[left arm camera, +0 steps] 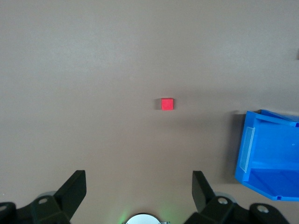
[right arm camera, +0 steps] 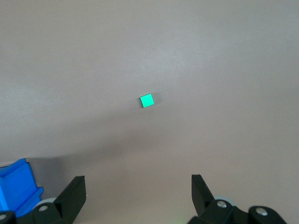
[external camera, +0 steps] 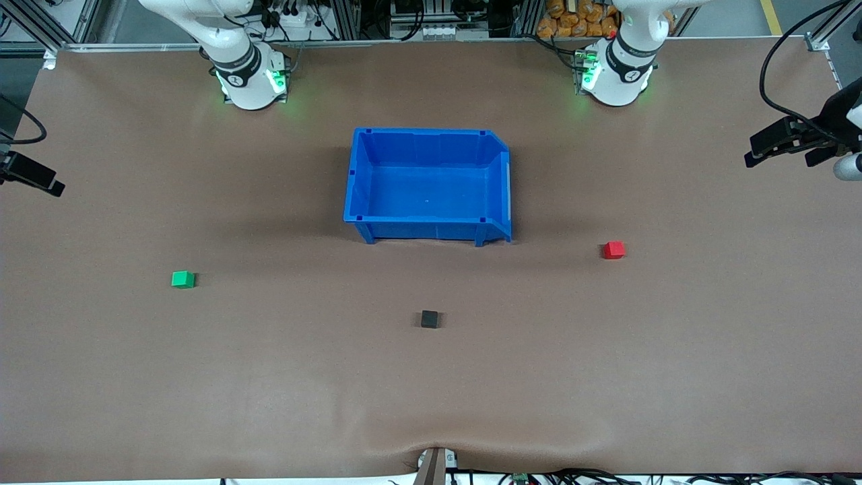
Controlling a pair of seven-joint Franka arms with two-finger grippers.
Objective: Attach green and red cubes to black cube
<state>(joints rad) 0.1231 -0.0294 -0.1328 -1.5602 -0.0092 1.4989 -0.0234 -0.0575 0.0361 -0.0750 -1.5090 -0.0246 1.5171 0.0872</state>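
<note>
Nothing joined yet: all three cubes sit apart on the table (external camera: 101, 377). Green cube (external camera: 182, 279) lies toward the right arm's end, black cube (external camera: 429, 318) mid-table, nearer the front camera than the blue bin (external camera: 431, 222), red cube (external camera: 613, 250) toward the left arm's end. Right gripper (right arm camera: 138, 193) hangs high over green, jaws wide, empty; left gripper (left arm camera: 138, 189) likewise over red. Both pickups & both attachments remain. Arms mostly cut off at frame edges; bin looks empty.
</note>
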